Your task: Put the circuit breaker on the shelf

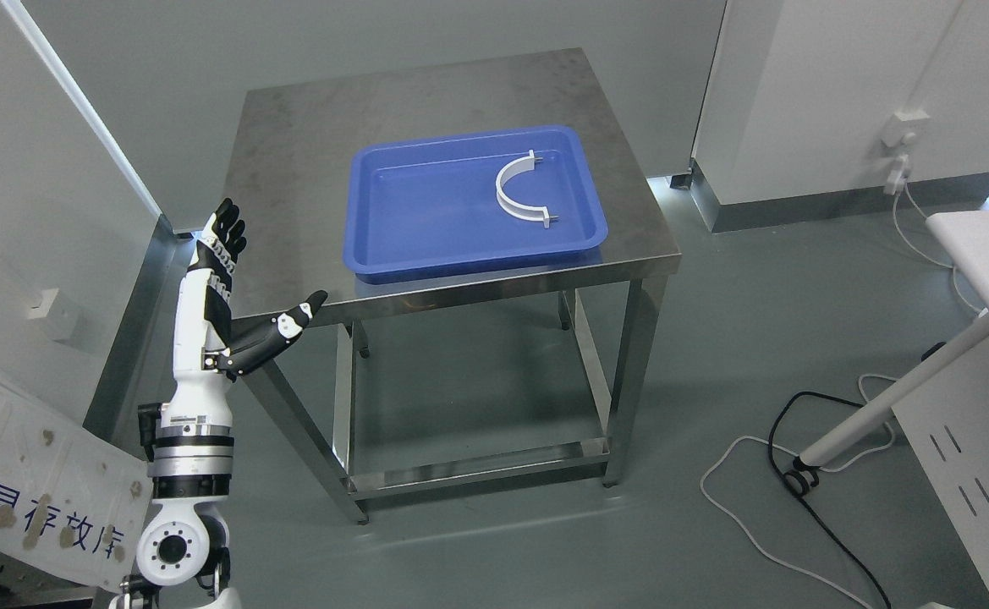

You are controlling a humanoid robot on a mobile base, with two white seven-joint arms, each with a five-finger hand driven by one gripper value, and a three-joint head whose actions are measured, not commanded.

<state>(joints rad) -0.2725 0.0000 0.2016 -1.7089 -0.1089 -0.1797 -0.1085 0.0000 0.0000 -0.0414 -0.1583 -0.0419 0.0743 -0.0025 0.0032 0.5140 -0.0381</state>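
A blue tray (392, 245) lies on a steel table (291, 152). Inside it, toward the right, rests a white half-ring clamp piece (515, 196) with bolts at both ends. No circuit breaker or shelf shows. My left hand (236, 279) is raised at the table's front left corner, fingers pointing forward and slightly up and thumb stretched out to the right, holding nothing. It stands well left of the tray. The right arm is out of view.
A white stand leg and loose black and white cables (799, 474) cross the floor at right. A white cabinet (976, 440) is at the right edge. A signboard with print (29, 499) leans at lower left. Walls close in behind the table.
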